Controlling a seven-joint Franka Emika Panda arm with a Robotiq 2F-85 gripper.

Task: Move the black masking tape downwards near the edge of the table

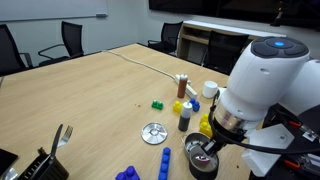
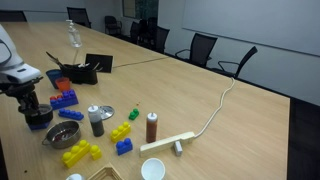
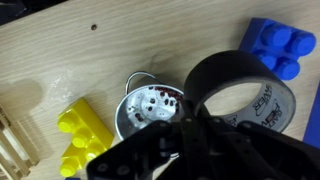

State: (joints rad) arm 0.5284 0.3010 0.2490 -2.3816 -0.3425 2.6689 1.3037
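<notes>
In an exterior view, my worry is the edge of the worktop. The tape hangs on the near-edge side of the bowl, close to the rim, so I judge that a pull carried too far could send it over. The pincer stands straight over the tape, touching it, and its jaws are nearly shut on the tape's wall. In an exterior view from across the worktop, the tape hangs just beside the bowl, on the bowl's robot side, with a blue block near the bowl too. A sideways sweep could knock either one and drag it along. The pincer is closed on the tape's wall, well above the worktop, and hides much of it. In the wrist view, the tape is a black ring just beside the bowl, with the blue block beyond the tape and a yellow block on the bowl's left side. The pincer is a dark blur across the foreground that overlaps the ring's near wall. It grips that wall. If the hold is slight, I judge the roll could slip free or tip as I move.
</notes>
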